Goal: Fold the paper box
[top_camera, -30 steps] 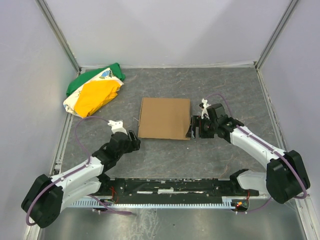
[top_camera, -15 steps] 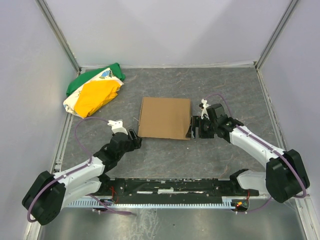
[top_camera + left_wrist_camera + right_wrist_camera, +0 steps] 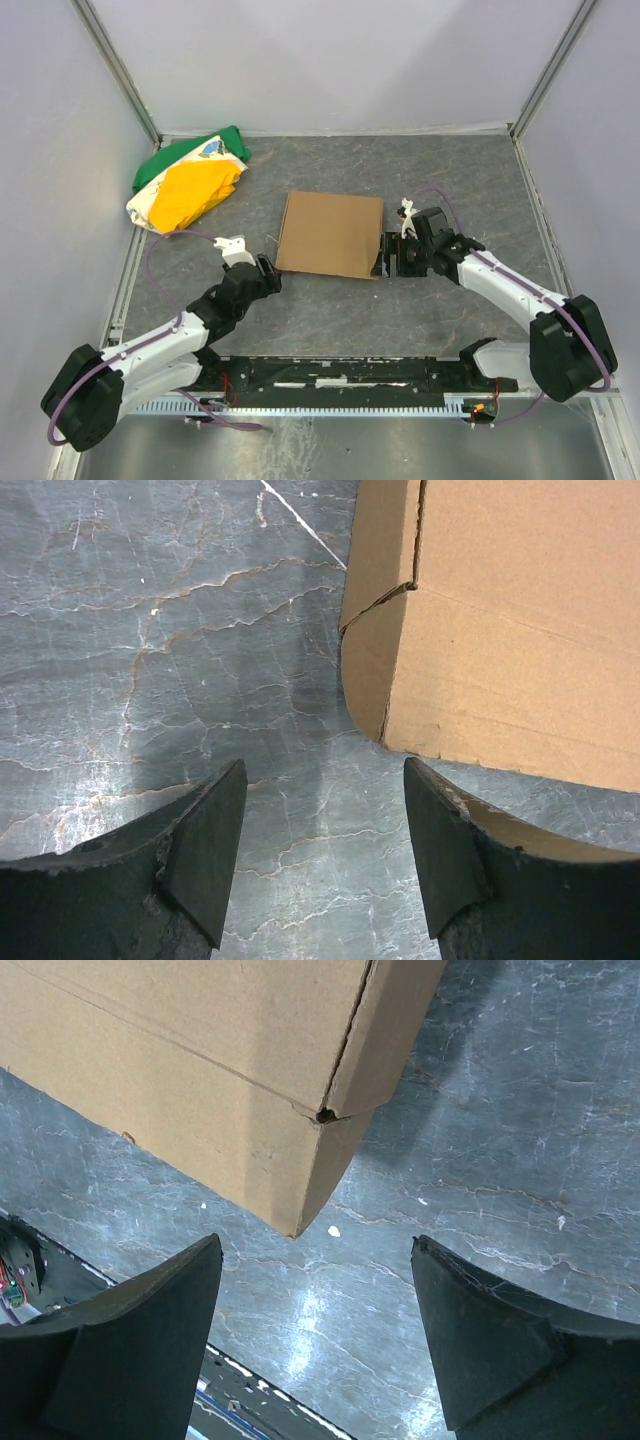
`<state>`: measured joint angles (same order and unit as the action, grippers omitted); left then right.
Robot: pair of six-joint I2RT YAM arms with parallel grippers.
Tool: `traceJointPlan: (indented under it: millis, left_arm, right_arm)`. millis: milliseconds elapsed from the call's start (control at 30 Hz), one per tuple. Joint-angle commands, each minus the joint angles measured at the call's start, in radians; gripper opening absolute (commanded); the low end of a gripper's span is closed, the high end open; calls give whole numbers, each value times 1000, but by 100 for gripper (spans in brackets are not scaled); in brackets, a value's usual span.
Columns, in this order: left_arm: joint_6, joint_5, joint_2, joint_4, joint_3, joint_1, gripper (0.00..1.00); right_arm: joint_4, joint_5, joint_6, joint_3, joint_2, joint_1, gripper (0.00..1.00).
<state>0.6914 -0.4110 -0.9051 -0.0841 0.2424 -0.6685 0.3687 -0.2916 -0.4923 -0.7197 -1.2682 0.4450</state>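
The left jaws and right jaws both stand spread and empty. The left fingers [image 3: 200,850] are parted over bare surface [image 3: 120,630] just off the 8 o'clock corner of the paper box [image 3: 330,235]. The right fingers [image 3: 130,1350] are a little wider apart just beside its 4 o'clock corner, and neither pair seems to touch the cardboard. The box lies near the middle of the surface as a compact, closed-looking rectangle. The cloth bundle [image 3: 190,185] is well apart at its 10 o'clock.

The folding looks nearly finished, and what remains is probably seating the side panels. The left wrist view shows a side flap [image 3: 375,665] with a small gap where it meets the top panel. To do this well, one side should brace the box while the other presses, because a push from one corner alone would likely slide the whole box. Pressure should run along the crease lines, low and flat, not into the middle of a panel, which would buckle.

The box is plain brown corrugated cardboard, matte and slightly fibrous. On the left its flap corner is rounded and the score line is thin and dark. On the right the corner is sharper, with a tiny hole where the creases meet. The surface is grey with pale marble-like veins and a sheen that reflects light, so it likely gives little grip.
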Motion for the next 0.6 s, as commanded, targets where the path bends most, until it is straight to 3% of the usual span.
traceJointPlan:
  millis: [0, 167, 400, 567]
  left_arm:
    - [-6, -30, 9, -2, 37, -5, 71]
    - [25, 25, 46, 40, 52, -6, 71]
    - [42, 180, 223, 220, 90, -6, 69]
    - [31, 125, 318, 205, 102, -7, 63]
  right_arm:
    - [-40, -16, 0, -32, -3, 6, 84]
    - [-35, -14, 5, -28, 4, 5, 84]
    - [-23, -11, 13, -27, 15, 6, 84]
    - [2, 7, 24, -44, 20, 6, 84]
